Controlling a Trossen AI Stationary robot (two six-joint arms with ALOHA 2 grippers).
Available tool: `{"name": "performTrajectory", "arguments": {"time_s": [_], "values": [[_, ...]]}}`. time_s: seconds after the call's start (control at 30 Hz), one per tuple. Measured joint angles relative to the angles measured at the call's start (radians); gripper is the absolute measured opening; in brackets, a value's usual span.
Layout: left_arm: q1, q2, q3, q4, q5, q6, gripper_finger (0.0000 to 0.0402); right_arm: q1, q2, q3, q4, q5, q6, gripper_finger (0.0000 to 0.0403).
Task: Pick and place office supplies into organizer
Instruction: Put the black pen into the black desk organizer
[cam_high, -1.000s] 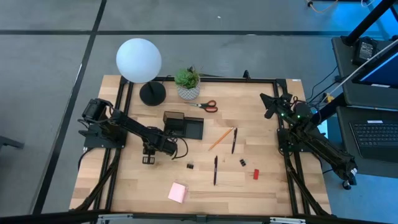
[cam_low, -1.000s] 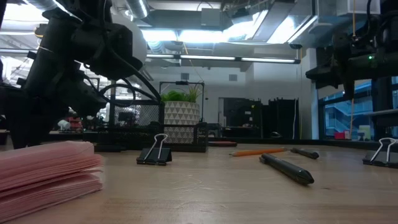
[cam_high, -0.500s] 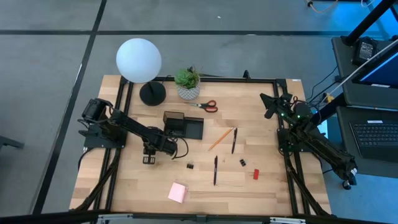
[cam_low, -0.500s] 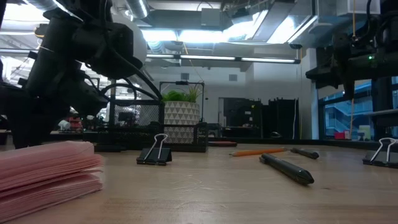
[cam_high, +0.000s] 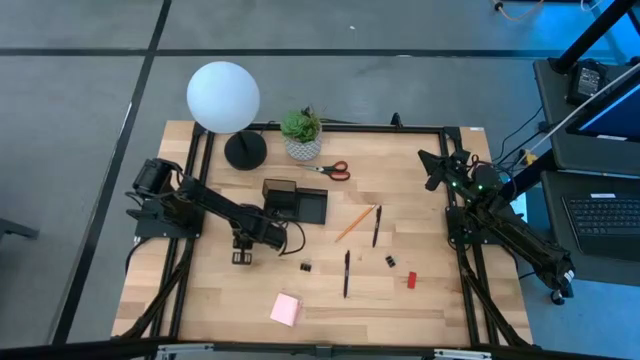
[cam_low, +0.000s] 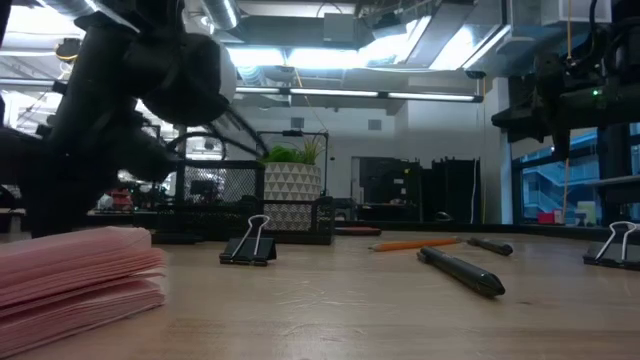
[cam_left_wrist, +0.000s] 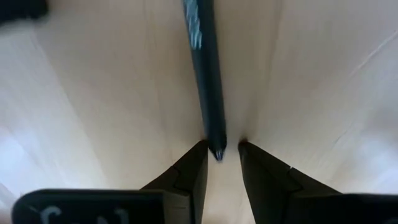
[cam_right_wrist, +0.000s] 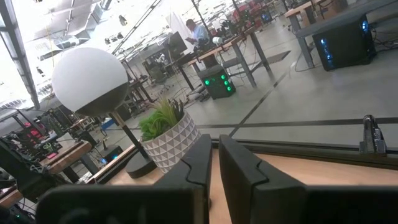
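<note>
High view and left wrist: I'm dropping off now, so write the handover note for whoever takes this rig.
Left gripper: low over the table left-front of the organizer, at the end of a black pen; grip unclear.
Right gripper: shut, waiting at the table's right rear.
Loose on the table: two more pens, orange pencil, scissors, two clips, red block, pink pad.
Done: nothing visible in the organizer from above.
Left: all of the above.
</note>
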Motion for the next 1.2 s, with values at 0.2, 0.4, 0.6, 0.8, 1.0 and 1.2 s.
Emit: {"name": "performTrajectory", "arguments": {"time_s": [0.2,0.4,0.6,0.8,1.0,1.2], "values": [[0.0,-0.001,0.01,0.024,-0.013,-0.001,0.0092,0.0,0.0,0.0,0.0,0.0,0.0,0.0035],[0.0,-0.004,0.01,0.056,-0.028,-0.01,0.0092,0.0,0.0,0.0,0.0,0.0,0.0,0.0035],[0.001,-0.006,0.009,0.075,-0.051,-0.036,0.0092,0.0,0.0,0.0,0.0,0.0,0.001,0.0035],[0.021,-0.006,0.009,0.102,-0.058,-0.05,0.0092,0.0,0.0,0.0,0.0,0.0,0.001,0.0035],[0.05,-0.006,0.009,0.146,-0.062,-0.036,0.0092,0.0,0.0,0.0,0.0,0.0,0.001,0.0035],[0.065,-0.006,0.008,0.189,-0.069,-0.036,0.0092,0.0,0.0,0.0,0.001,0.0,0.002,0.0035]]}}
